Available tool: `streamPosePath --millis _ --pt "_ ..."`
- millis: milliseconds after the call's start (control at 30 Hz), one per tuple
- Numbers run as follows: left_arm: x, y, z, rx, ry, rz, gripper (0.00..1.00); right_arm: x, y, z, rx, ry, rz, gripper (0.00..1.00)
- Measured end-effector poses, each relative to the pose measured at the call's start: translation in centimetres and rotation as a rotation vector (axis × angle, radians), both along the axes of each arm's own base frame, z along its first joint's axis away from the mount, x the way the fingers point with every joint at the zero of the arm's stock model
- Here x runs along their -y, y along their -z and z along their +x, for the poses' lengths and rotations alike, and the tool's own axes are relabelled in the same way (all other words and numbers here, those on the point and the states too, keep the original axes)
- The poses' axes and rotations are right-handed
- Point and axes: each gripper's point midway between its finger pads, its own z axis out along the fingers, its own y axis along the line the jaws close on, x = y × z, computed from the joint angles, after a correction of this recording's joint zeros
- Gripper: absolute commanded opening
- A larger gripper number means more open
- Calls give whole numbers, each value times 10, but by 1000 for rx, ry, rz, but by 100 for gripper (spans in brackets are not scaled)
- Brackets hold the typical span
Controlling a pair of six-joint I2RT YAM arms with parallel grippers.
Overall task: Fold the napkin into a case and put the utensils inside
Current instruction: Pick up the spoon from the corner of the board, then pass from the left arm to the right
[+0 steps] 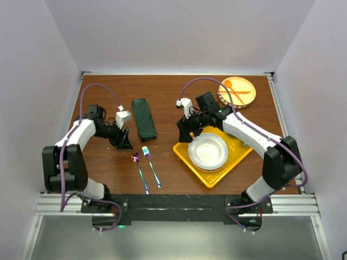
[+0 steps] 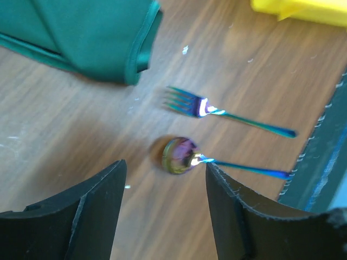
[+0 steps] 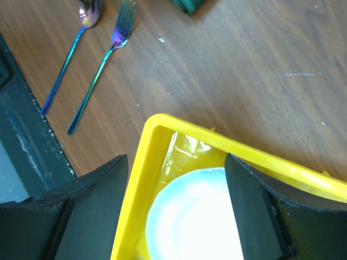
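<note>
Just beyond the parted left claw point(image 2: 164, 166), the spoon point(image 2: 180, 155), then the fork point(image 2: 187, 102).

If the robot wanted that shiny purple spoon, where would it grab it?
Probably the bowl end, coming straight down with a finger on either side. The spoon lies flat on the table, so nothing can slip under it, and its bowl is wide and rounded. The fork lies beside it but apart, leaving room.

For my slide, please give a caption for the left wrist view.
Open left tool near the iridescent spoon and fork; folded green napkin beyond.
</note>
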Motion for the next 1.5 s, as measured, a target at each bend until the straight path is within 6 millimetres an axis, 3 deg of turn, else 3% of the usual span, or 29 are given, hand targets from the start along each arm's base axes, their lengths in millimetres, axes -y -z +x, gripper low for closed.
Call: streamPosePath --millis 233,667,767,867,933,1067,1133,1233,1367,1500 --pt "-7 34 -10 -106 68 40 54 0 0 4 12 8 -7 77" --pt "5 56 -19 -190 133 -1 47 -13 1 25 17 7 -9 77" --pt "10 57 -19 -196 145 -23 39 -14 0 26 17 7 -9 77" --pt "14 60 -19 -203 151 -42 21 -14 -1 26 18 7 -8 77" --pt "15 63 -20 -210 159 -51 2 -14 -1 26 18 7 -8 76" --pt "18 61 -25 -227 171 -78 0 -14 -2 27 18 8 -5 76" --pt "18 54 -26 -234 187 -85 0 -16 -4 27 15 8 5 76" --pt "16 29 -9 -142 225 -72 0 -24 -13 28 9 9 48 77" --pt "16 -34 30 92 243 -47 0 -44 -29 27 -19 11 158 82" --pt "21 -88 49 244 220 -66 0 -76 -40 16 -61 -22 251 84"
